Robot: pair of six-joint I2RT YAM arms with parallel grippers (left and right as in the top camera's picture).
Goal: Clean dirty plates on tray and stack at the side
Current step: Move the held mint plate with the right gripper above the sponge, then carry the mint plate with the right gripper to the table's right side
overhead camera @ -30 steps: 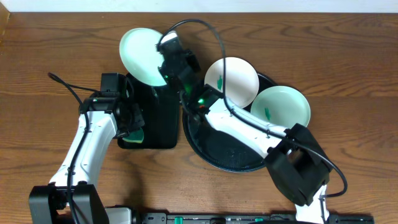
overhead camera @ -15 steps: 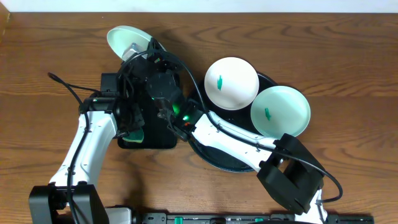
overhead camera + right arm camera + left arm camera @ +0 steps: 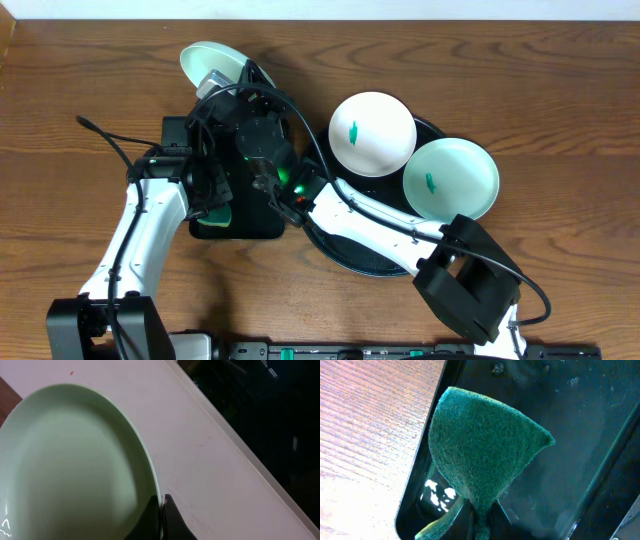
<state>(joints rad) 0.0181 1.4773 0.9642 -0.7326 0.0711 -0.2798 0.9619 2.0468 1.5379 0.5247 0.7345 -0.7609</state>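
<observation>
Our right tool (image 3: 161, 506) is clamped on the rim of one plate (image 3: 75, 460), held tilted beyond the small tray (image 3: 250, 215). The plate's face looks clean, though we see only part. Left tool (image 3: 480, 522) pinches the green pad (image 3: 480, 450). Two smeared plates (image 3: 372, 133) sit on the round tray (image 3: 360, 255). Next, we judge: lay the held plate flat on the bench (image 3: 560, 80) and release it.

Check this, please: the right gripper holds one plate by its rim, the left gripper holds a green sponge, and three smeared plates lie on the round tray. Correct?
Not three: the overhead view shows two smeared plates on the round tray. The rest holds: right gripper holds a third plate by its rim, left gripper the green sponge.
</observation>
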